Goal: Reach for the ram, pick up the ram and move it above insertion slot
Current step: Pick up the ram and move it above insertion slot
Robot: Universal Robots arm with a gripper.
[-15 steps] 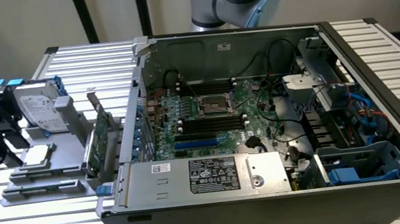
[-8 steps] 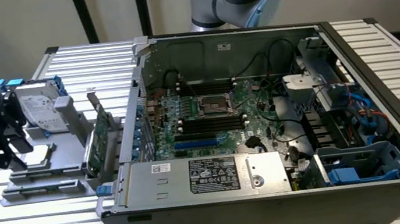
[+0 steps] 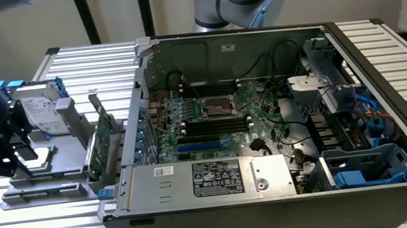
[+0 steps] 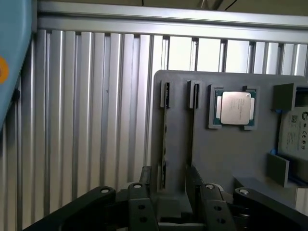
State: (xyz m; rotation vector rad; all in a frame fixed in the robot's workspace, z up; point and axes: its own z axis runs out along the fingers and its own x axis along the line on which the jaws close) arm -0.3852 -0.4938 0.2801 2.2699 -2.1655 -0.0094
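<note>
Exterior view first: the open computer case [image 3: 271, 140] is seen on the ribbed surface [image 3: 386, 52], and on the exterior view's left a grey holder [image 3: 67, 163] is set just beside it. The tool [image 3: 14, 159] is lowered over the near end of that holder. A hard drive [image 3: 39, 110] is propped behind it, and a green expansion card [image 3: 104, 143] is stood on edge between holder and case. The memory slots [image 3: 217, 127] on the board inside the case are well apart from the tool.

Over to the wrist view: the ram [image 4: 164, 130] is found standing on its long edge in a groove of the holder [image 4: 216, 159], seen edge-on as a thin dark strip. The tool [image 4: 169, 174] is partly open with nothing gripped. Its fingers [image 4: 144, 192] are placed either side of the ram's near end and appear clear of it. A processor [image 4: 235, 108] is laid in its pocket nearby. What sits in the second groove beside the ram cannot be made out for certain.

Handling, as judged: a light, stiff, thin board is expected, easily cracked if twisted or squeezed hard. The two flat faces are best pinched, gently and squarely, so that it is drawn straight up out of the groove. The contact edge down in the groove is best left untouched.
</note>
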